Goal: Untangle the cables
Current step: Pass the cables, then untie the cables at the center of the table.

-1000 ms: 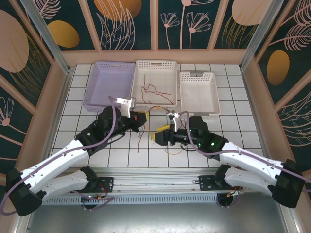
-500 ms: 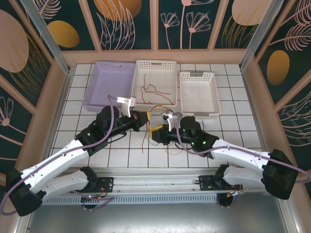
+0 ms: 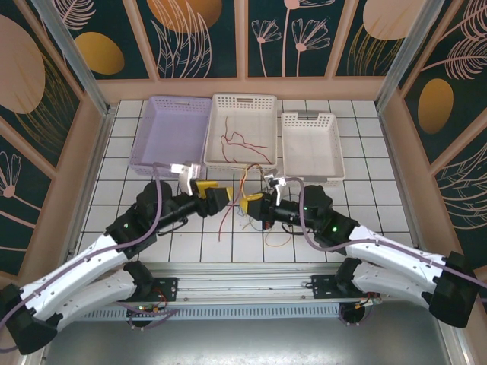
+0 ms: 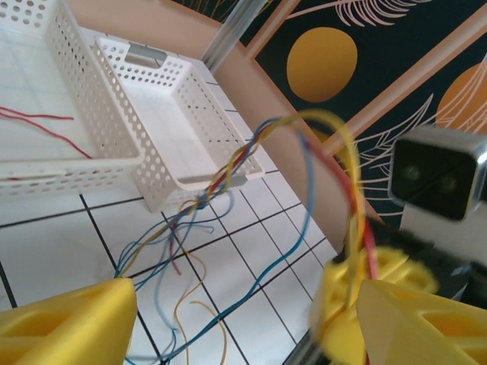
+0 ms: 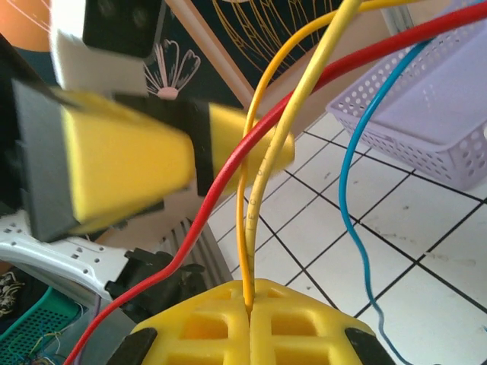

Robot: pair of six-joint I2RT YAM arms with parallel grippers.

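Pinching the cables [image 4: 228, 171], the right fingers [image 5: 198, 327] are clamping tight, holding the twisted bundle above the tiled desk [image 3: 198, 247] — the left fingers [image 4: 68, 323] are standing wide apart opposite, both arms stretching inward, forearms low.

Nothing legible here — no text, label, brand, number or sign can be read in any of the views.
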